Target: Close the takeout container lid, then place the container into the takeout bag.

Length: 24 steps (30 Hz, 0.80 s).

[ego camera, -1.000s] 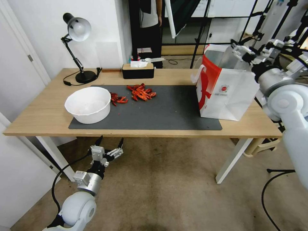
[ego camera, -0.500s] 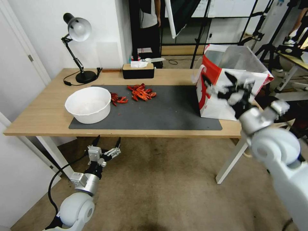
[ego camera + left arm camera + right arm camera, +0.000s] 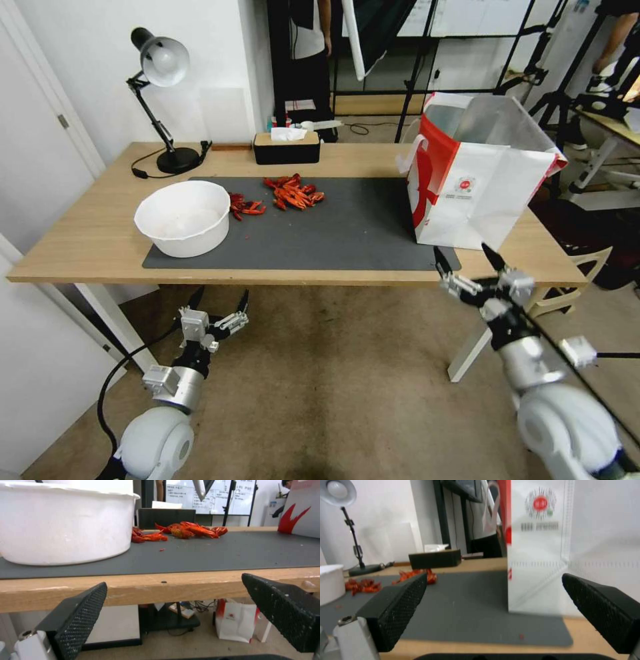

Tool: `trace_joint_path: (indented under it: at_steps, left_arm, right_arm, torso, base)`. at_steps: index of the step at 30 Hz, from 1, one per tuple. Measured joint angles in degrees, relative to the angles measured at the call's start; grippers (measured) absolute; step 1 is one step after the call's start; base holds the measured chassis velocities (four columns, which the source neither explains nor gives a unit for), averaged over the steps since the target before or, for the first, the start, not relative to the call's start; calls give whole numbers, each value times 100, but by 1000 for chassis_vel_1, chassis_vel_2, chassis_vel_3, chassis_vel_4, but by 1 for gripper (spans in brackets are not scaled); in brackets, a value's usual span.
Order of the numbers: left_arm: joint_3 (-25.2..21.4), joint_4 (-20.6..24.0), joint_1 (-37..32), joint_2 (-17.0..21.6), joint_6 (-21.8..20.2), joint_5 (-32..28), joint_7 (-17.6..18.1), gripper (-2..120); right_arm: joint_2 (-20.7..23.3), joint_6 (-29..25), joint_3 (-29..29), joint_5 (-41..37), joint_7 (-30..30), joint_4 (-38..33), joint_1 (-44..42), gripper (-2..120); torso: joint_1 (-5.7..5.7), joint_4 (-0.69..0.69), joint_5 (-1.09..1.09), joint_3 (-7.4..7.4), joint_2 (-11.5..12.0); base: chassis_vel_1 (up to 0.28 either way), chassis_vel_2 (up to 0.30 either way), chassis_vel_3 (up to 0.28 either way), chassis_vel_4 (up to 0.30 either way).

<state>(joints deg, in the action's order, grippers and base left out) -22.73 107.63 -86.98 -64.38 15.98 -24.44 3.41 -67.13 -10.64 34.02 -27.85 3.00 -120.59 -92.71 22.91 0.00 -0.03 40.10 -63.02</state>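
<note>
Both grippers are near the table's front edge with their fingers spread apart and nothing between them. From the head camera, the right gripper (image 3: 467,263) sits at about 4 o'clock in the picture, at the near right end of the wooden table (image 3: 87,247), while the left gripper (image 3: 220,301) sits at about 7 o'clock, over the carpet and beneath the near left stretch of the table.

On the table, the takeout bag (image 3: 477,193) stands upright at 2 o'clock, on the right end of the dark grey mat (image 3: 347,233), its mouth open. What lies inside it cannot be made out. A white bowl (image 3: 183,217) rests on the mat's left end at 10 o'clock, with red crayfish (image 3: 290,190) scattered just behind and beside it. A black tissue box (image 3: 287,147) and a desk lamp (image 3: 160,100) stand along the far edge.
</note>
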Motion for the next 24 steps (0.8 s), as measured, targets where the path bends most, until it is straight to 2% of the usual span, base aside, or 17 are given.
trace_joint_path:
  at_steps: [9,14,24]
  left_arm:
    - [-38,-18,-123,-50,182,52,-41,100]
    - [-37,-67,-130,-72,323,104,-40,100]
    - [-35,-72,-129,-73,328,106,-38,100]
  right_arm:
    - [-438,-375,-295,423,-41,397,-201,100]
    - [-466,-391,-356,430,-55,456,-209,100]
    - [-456,-388,-359,420,-59,457,-192,100]
  torso:
    - [1,0,2,1,0]
    - [1,0,2,1,0]
    - [1,0,2,1,0]
  base:
    - [0,0,0,0]
    - [0,0,0,0]
    - [0,0,0,0]
